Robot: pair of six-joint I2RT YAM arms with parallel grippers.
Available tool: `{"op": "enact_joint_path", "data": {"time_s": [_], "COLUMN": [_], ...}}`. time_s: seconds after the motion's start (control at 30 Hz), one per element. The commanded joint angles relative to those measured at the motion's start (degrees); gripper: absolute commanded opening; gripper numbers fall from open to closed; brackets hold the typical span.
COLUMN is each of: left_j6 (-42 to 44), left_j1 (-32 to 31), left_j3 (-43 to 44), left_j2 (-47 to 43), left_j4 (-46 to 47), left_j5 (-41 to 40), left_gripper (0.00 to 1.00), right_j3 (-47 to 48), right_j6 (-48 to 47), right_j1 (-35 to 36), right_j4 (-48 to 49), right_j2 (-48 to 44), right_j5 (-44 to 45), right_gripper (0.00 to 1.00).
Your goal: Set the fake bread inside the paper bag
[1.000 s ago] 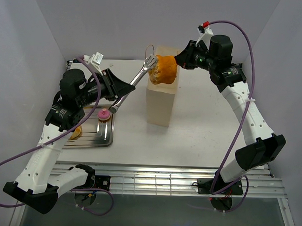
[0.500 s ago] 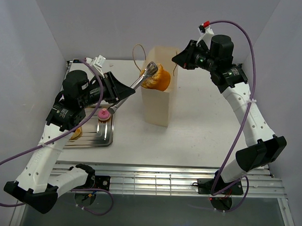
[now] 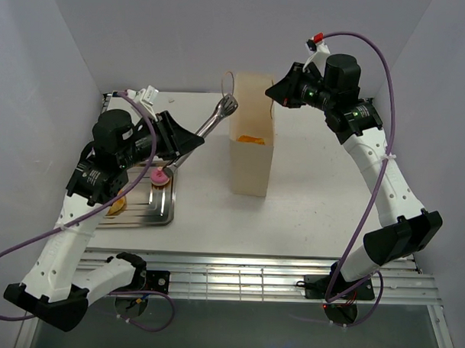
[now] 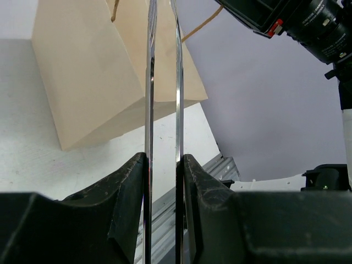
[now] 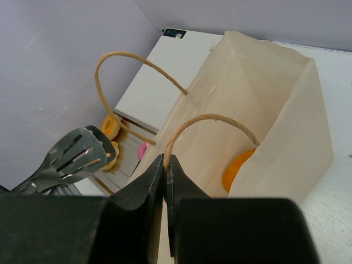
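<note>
The cream paper bag point(image 3: 252, 165) stands upright in the middle of the table. One golden-orange fake bread point(image 3: 251, 139) lies inside it, also seen through the bag's mouth in the right wrist view as an orange bread point(image 5: 237, 168). My right gripper point(image 3: 275, 90) is shut on the bag's near string handle point(image 5: 212, 117), holding the mouth open. My left gripper point(image 3: 182, 140) is shut on metal tongs point(image 3: 210, 124), whose two blades point(image 4: 150, 82) stand slightly apart. The tongs' slotted head point(image 5: 74, 157) is empty, just left of the bag's rim. Another fake bread point(image 3: 117, 205) rests on the tray.
A silver tray point(image 3: 158, 214) lies at the left, under my left arm, with a pink toy piece point(image 3: 159, 176) on it. Ring-shaped orange pieces point(image 5: 110, 127) show on it in the right wrist view. Grey walls close in on three sides.
The bread that the tongs held over the bag's mouth has dropped into the bag. The tongs have spread a little and drawn back to the left. The bag stands straighter.
</note>
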Motion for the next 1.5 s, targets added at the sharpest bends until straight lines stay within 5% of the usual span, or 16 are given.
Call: {"op": "enact_joint_path", "data": {"time_s": [0.0,0.3,0.6,1.1,1.47], "left_j6": [3.37,11.99,9.98,5.41,9.53], "left_j1": [-0.17,-0.17,-0.26,2.02,14.23], "left_j3": [6.19,14.3,-0.36,-18.65,-21.64], "left_j2": [-3.76,-6.31,-6.75,-7.02,-5.17], "left_j4": [-1.32,-17.14,-29.45,-24.8,-19.96], "left_j5": [-4.84,-23.21,-41.58,-38.35,-29.64], "left_gripper": [0.42,0.41,0.41,0.49,0.53], "right_j3": [-0.33,-1.2,-2.0,-3.93,-5.69], "right_j6": [-1.15,-1.86,-2.56,-3.44,-4.23], "right_j1": [0.22,0.31,0.22,0.22,0.31], "right_j4": [1.65,1.47,1.39,1.3,1.39], "right_j2": [-2.35,-2.7,-2.88,-3.94,-4.9], "right_j5": [-0.12,0.15,0.41,0.5,0.76], "right_gripper": [0.08,0.08,0.08,0.08,0.08]}}
